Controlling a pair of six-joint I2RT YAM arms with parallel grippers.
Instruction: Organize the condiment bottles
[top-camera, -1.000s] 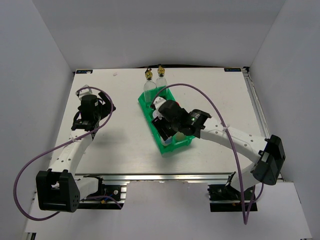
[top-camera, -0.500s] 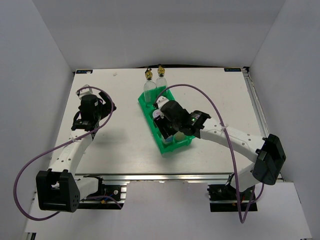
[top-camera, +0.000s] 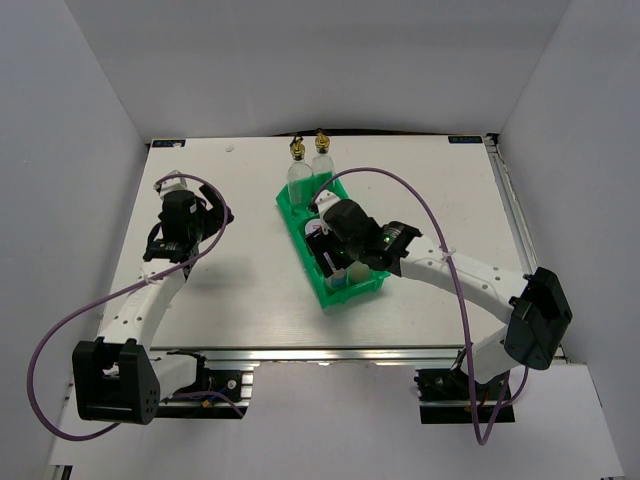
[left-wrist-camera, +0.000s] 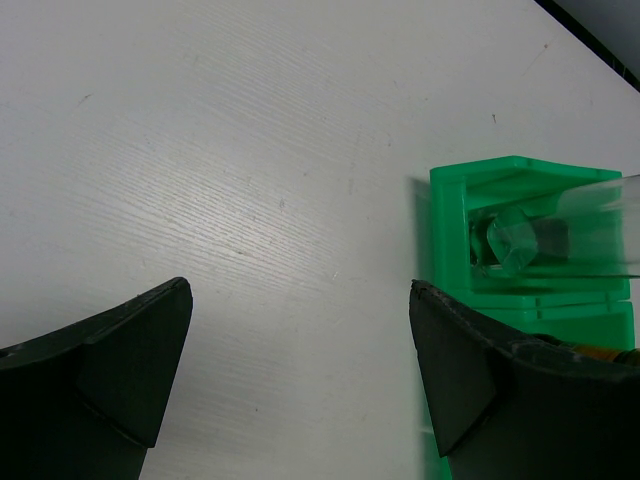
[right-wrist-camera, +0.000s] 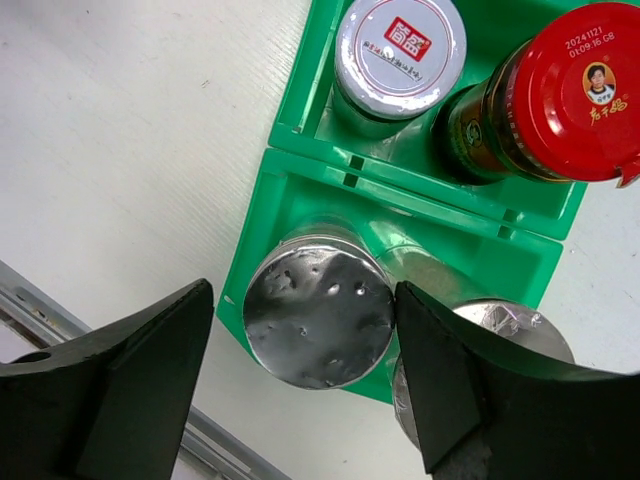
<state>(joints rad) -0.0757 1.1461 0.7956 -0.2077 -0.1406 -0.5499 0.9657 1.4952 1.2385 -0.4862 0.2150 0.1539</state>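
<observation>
The right pincer (right-wrist-camera: 302, 300) hangs over the near compartment of the green tray (right-wrist-camera: 292, 182), its jaws apart and straddling a silver-lidded shaker (right-wrist-camera: 320, 318). One finger looks to be against the lid's rim and the other stands just clear, so nothing is clamped. A second shaker (right-wrist-camera: 510, 325) stands beside it in the same compartment, half hidden by a finger. The white-lidded jar (right-wrist-camera: 400, 45) and the red-lidded jar (right-wrist-camera: 570, 90) stand side by side in the middle compartment. The two gold-capped glass bottles (top-camera: 299, 175) stand upright at the tray's far end (the left wrist view suggests at least one has its base inside the far compartment). The left pincer (left-wrist-camera: 300, 385) is spread wide over bare table (left-wrist-camera: 200, 150), well apart from the tray, holding nothing.

The shaker is probably light, stiff plastic, with a smooth round wall and a thin dimpled lid. It would best be taken squarely across the body just under the lid, since its neighbour leaves little room for a finger. The glass bottles are likely heavier, slick, breakable and tall enough to tip, so a low hold on the body suits them better than the cap
</observation>
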